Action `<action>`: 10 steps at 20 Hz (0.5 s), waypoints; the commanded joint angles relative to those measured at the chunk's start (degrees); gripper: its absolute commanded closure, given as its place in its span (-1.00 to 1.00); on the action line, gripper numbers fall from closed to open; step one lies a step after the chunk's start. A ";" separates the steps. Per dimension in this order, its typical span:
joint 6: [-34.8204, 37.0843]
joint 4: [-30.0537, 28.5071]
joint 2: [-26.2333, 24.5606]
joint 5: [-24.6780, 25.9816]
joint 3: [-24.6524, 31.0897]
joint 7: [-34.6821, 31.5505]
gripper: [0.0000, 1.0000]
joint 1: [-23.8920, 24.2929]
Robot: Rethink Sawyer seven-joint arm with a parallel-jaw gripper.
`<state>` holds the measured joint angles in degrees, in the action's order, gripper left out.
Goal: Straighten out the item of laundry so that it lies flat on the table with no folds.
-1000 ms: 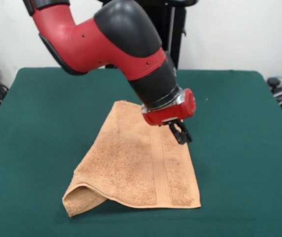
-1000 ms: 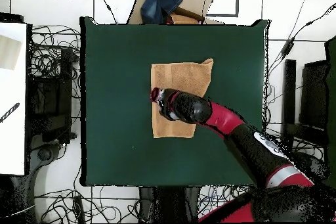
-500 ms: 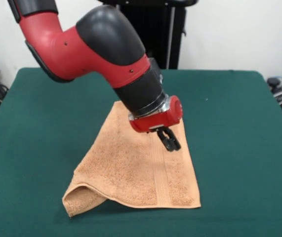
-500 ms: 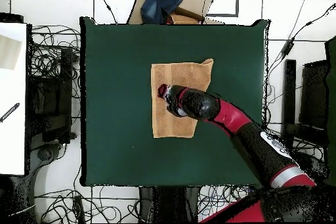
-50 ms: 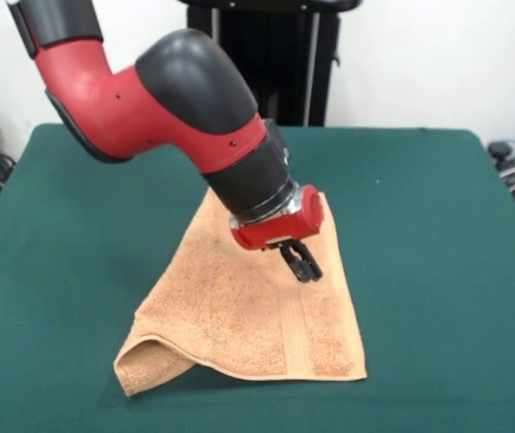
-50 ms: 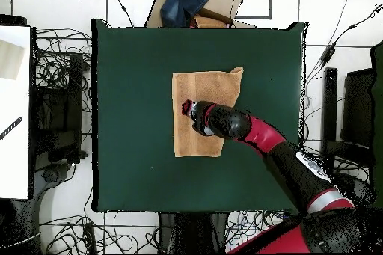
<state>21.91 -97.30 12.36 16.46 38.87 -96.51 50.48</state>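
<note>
Overhead, the bent arm [image 5: 185, 108] angles its closed, empty claw [image 5: 300, 262] above the towel [image 5: 239, 316].

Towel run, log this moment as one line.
gripper: shut, over towel | towel: corner folded under, not flat | table

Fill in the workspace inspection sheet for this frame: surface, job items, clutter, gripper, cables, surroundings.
Surface: green table, bare apart from the towel.
Job items: peach towel near the table's centre, one corner folded under and lifted; not flat yet.
Clutter: nothing seen on the table.
Gripper: gripper above the towel's middle, near the woven band; shut.
Cables: tangled cables on the floor around the table; none on it.
Surroundings: cardboard box with blue cloth beyond one table edge.
</note>
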 commanded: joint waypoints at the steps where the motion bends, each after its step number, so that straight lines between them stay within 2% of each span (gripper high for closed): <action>1: 0.59 5.75 -7.39 5.71 3.51 9.82 1.00 0.58; 10: -4.29 5.83 -11.11 9.42 3.01 5.91 1.00 -1.08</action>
<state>21.88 -96.54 8.70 20.20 40.61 -96.51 51.71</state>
